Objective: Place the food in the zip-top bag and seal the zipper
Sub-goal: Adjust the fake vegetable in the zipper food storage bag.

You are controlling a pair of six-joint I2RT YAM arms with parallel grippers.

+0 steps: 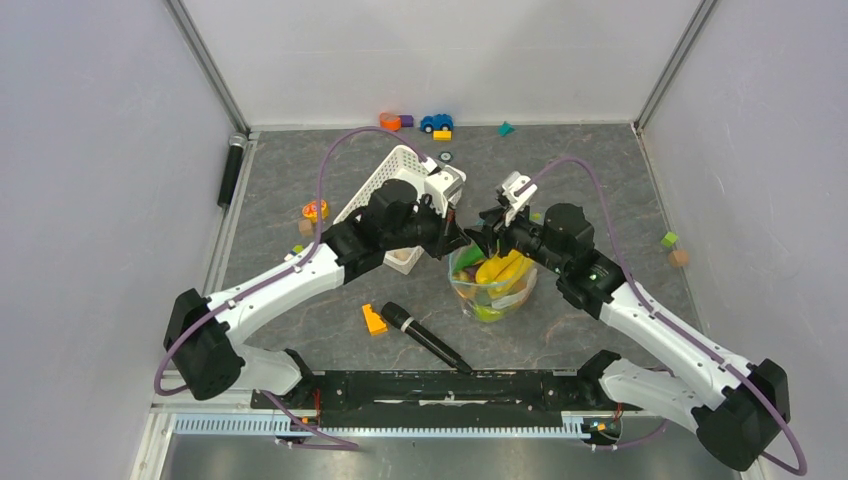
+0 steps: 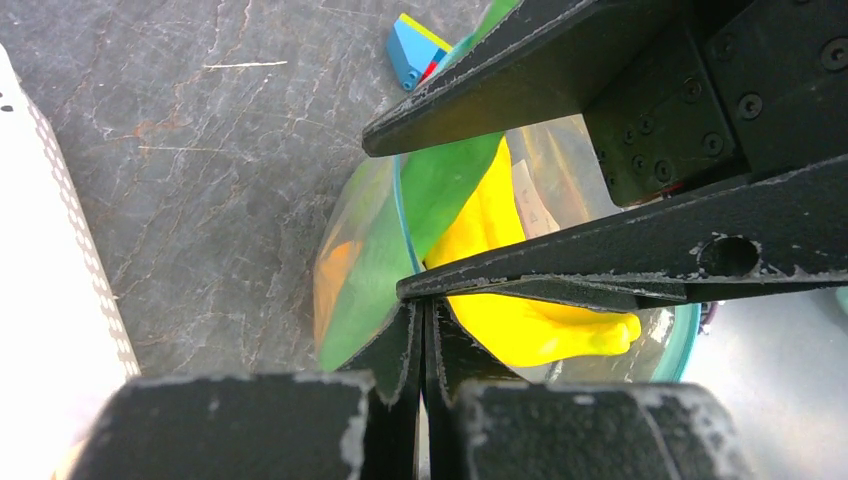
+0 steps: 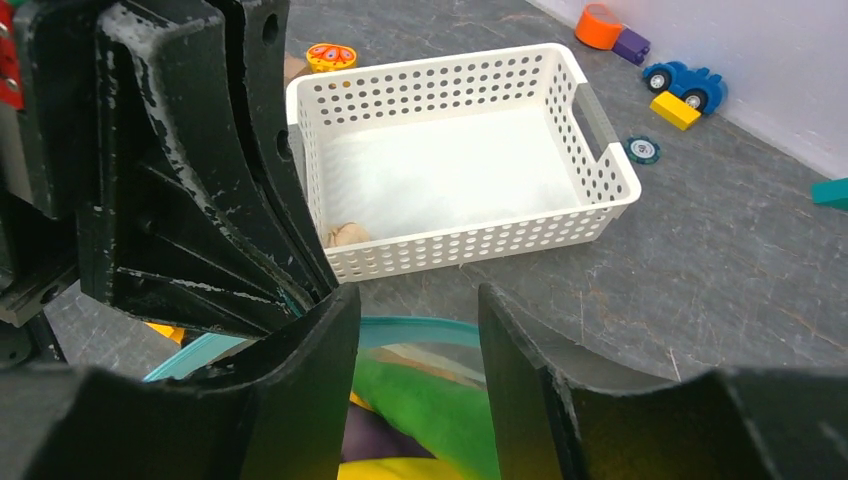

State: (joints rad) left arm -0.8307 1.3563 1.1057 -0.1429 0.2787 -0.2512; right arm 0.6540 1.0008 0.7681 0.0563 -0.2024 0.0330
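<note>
Zip-top bag [image 1: 492,290] sits near the middle of a dark grey, marble-veined surface [image 1: 600,180], between the two arms, with its mouth open. Yellow bananas [image 1: 503,268] and green and purple toy food show inside it. Pale, plain walls [image 1: 450,50] with metal corner posts close in the surface on three sides.

The left tool [image 2: 425,310] is pinched tight on the light-blue zipper [image 3: 420,325] at the bag's rim. The right tool [image 3: 418,295] is just beside it, fingers spread apart, with the zipper strip running between them ungripped.

A white slotted basket [image 3: 480,240] lies just beyond the bag. A black microphone [image 1: 425,337] lies near the front edge, and a blue toy car [image 1: 436,122] sits by the back wall.

A white label patch [image 2: 535,205] shows through the clear plastic, but its print is too blurred to read.
</note>
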